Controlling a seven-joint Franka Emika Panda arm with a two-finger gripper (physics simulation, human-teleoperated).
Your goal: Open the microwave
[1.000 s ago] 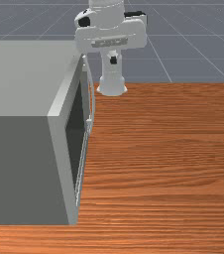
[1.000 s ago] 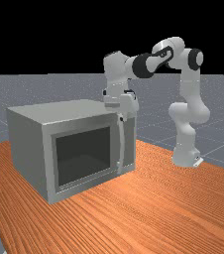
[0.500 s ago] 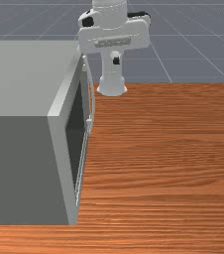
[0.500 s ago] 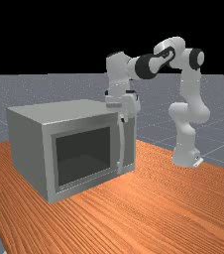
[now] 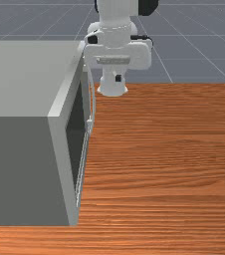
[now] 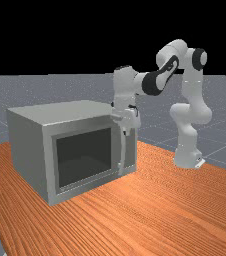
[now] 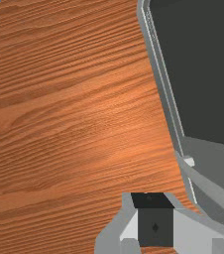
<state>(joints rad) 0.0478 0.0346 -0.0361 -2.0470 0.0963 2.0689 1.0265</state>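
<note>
grey microwave [image 6: 29, 145] on the desk [image 6: 160, 210], its door [image 6: 85, 156] shut; all the opening is left. the claw [image 6: 126, 133] is near the handle's top [image 6: 123, 140]; can't tell how open it is, or if it holds anything.

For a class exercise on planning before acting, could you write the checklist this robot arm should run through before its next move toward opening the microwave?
1. Microwave resting on the table: ok.
2. Door shut, so the opening is still to do: ok.
3. Handle in sight, an upright bar on the door's far-view right side: ok.
4. Gripper on the door's side of the microwave: ok.
5. Gripper on the handle: not ok; the front view shows a gap between them.
6. Gripper turned and lined up well enough to take the handle: cannot tell.
</note>
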